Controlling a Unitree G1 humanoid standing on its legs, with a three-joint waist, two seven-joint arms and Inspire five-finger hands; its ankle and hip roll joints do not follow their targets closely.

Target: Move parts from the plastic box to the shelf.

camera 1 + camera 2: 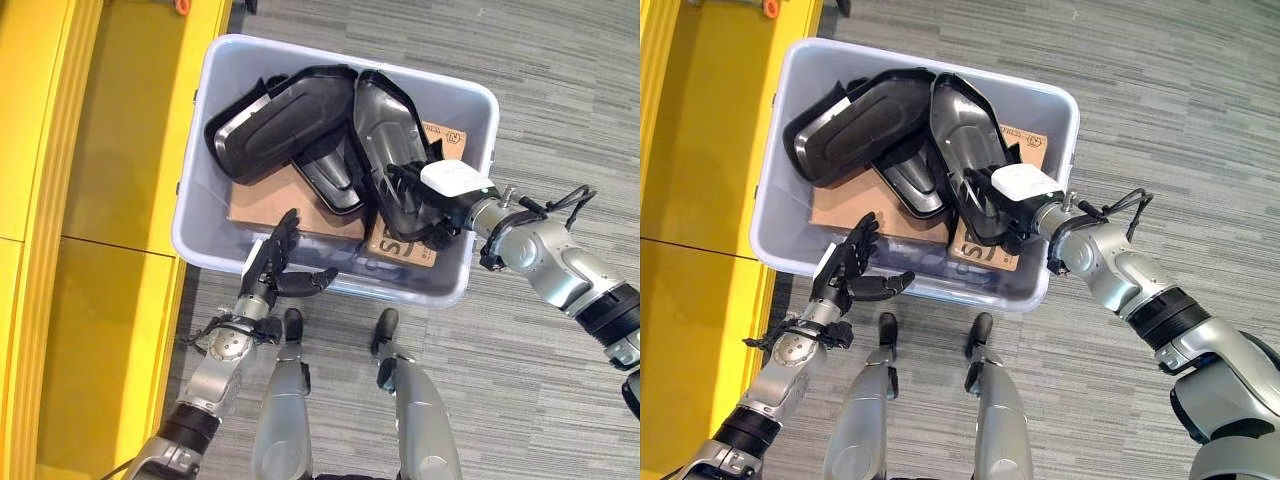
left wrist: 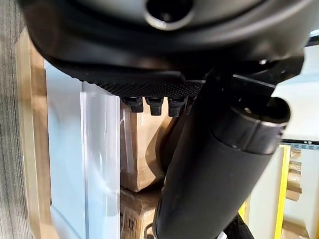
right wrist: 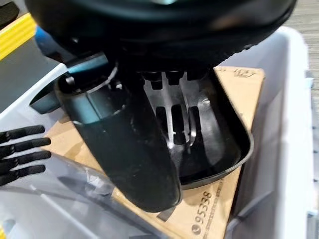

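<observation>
Left eye view: plastic box [image 1: 205,150] on floor beside yellow shelf [image 1: 120,150], holds black parts [image 1: 285,115] over cardboard [image 1: 270,205]. Left robot hand [image 1: 272,262] at near rim, fingers straight, spread. Right robot hand [image 1: 440,200] inside box, open over tilted part [image 1: 390,150].
Right wrist view: thumb over part's ribbed inside [image 3: 174,119].

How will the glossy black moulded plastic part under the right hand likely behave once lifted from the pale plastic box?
The glossy black moulded plastic part looks like a thin hollow shell, so probably stiff and light. Its shiny curved surface may slip in the right hand, and leaning on neighbouring parts, it may snag them.
</observation>
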